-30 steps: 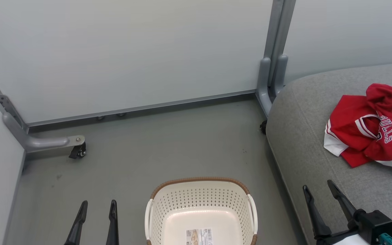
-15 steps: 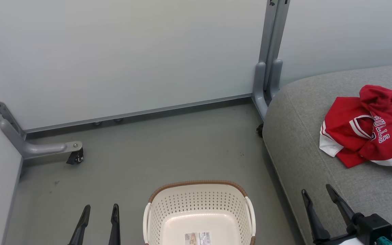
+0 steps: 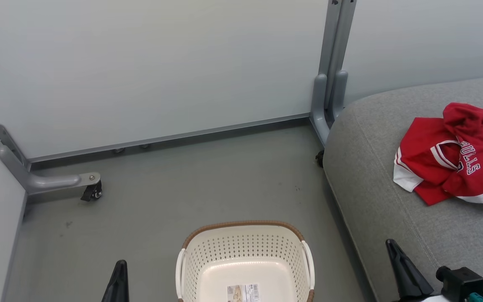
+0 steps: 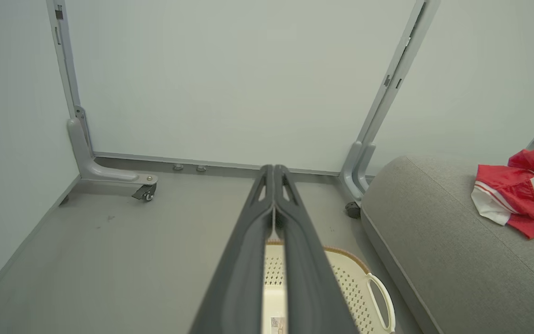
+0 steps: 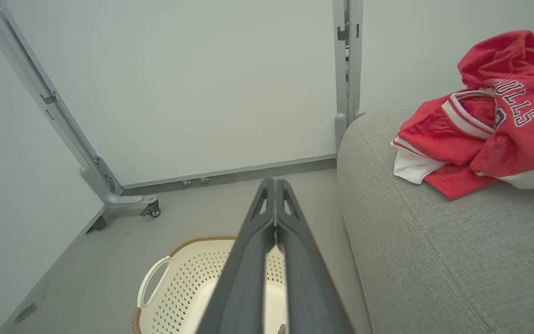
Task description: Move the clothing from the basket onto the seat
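Down at the bottom edge of the head view, both sets of fingers have just snapped together. The left gripper at lower left and the right gripper at lower right were spread a second ago, now they're pinched tight on nothing. Between them the basket sits on the floor, just a sticker inside. Further off at right, the clothing lies bunched on the seat, so I'd say the job's not done yet.
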